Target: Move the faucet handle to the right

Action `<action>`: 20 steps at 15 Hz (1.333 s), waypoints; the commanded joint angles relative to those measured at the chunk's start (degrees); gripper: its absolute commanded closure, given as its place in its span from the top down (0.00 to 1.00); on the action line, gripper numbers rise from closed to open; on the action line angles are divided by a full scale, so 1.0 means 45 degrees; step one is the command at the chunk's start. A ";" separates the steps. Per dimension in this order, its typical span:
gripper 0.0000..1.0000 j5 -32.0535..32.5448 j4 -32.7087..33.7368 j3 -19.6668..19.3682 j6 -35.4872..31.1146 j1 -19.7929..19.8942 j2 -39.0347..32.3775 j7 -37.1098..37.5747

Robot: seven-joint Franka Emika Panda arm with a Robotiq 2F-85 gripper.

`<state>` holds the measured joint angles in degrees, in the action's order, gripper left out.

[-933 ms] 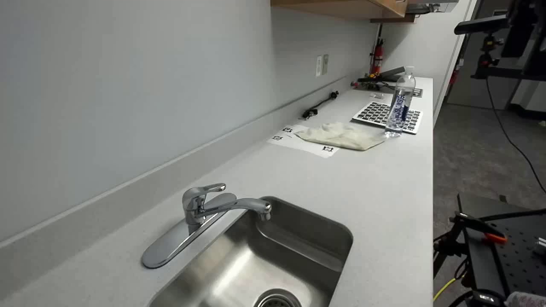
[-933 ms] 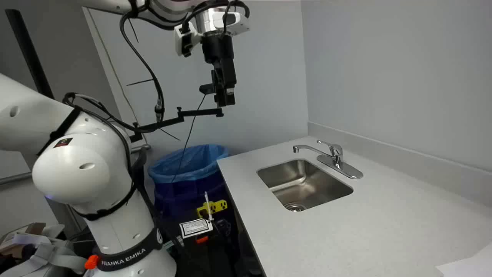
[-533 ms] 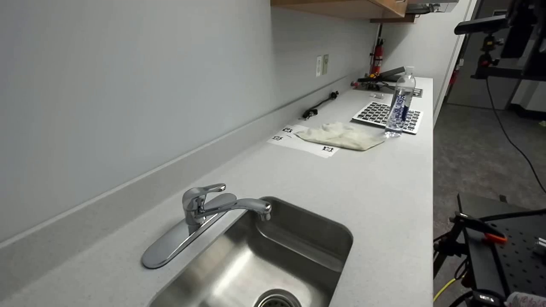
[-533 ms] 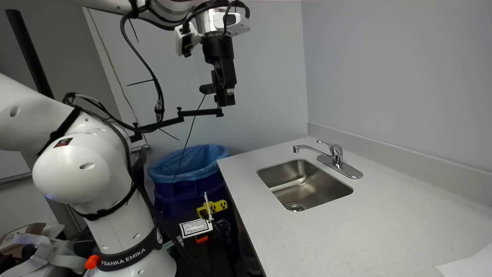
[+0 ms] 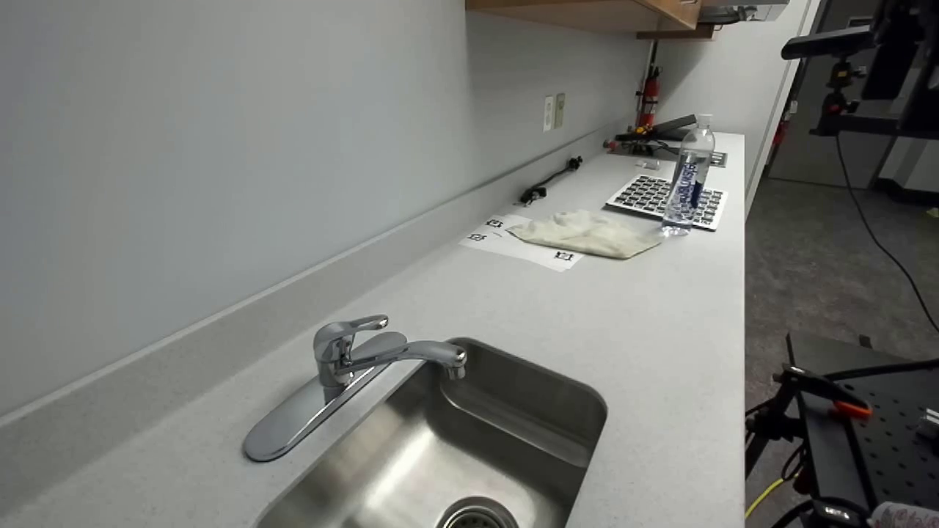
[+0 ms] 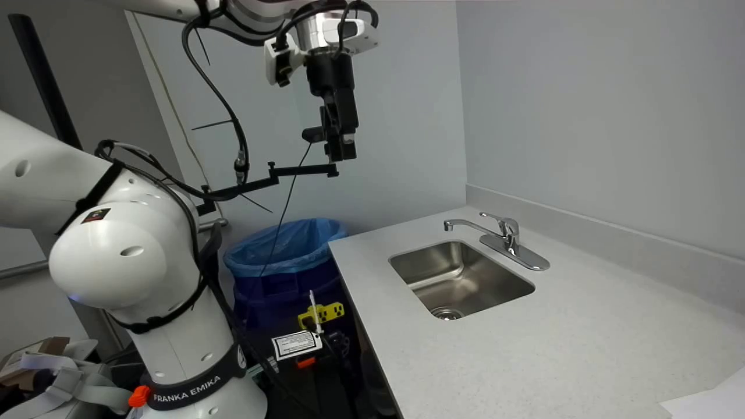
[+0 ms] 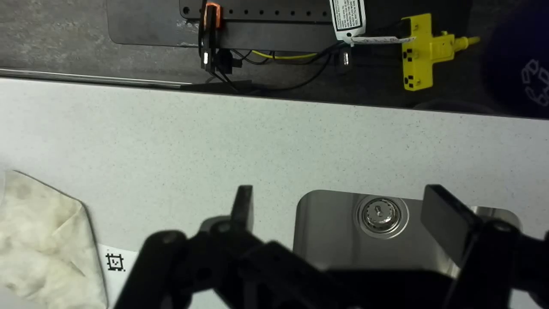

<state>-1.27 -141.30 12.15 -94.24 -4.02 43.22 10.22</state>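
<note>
The faucet handle (image 5: 366, 323), a slim chrome lever, is located on the rounded top of the faucet body (image 5: 331, 367). In both exterior views, the lever extends outward above the longer, curved spout (image 5: 411, 352). The faucet body stands on an elongated chrome base plate (image 5: 282, 429), between the backsplash (image 5: 220, 348) and the stainless-steel sink (image 5: 513, 400). The spout outlet is positioned near one corner of the sink.

The Robotiq gripper (image 6: 342, 152) is directed downward, above countertop level and well apart from the faucet handle. Gripper condition: released, with the fingers (image 7: 448, 223) spread wide apart. In the wrist view, the drain strainer (image 7: 381, 213) appears between them. The Franka arm (image 6: 110, 256) stands beside the countertop (image 5: 660, 345), near a dark blue bin (image 6: 262, 291) fitted with a light blue liner.

Farther along the countertop, an off-white cloth (image 5: 587, 235) partly covers a paper sheet (image 5: 524, 253) printed with square markers. A clear plastic bottle (image 5: 686, 183) bearing blue lettering stands near the cloth. A red fire extinguisher (image 5: 650, 99) is visible at the far end.
</note>
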 commanded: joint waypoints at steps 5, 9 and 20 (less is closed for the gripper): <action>1.00 0.0043 0.0180 -0.0121 -0.0057 -0.0110 -0.0289 0.0108; 1.00 -0.0016 0.0600 -0.0283 -0.0391 -0.0029 -0.1065 0.0029; 1.00 -0.0372 0.2475 -0.0528 -0.2923 -0.0274 -0.4037 -0.0352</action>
<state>-1.56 -134.38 10.96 -105.70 -4.03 29.64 9.91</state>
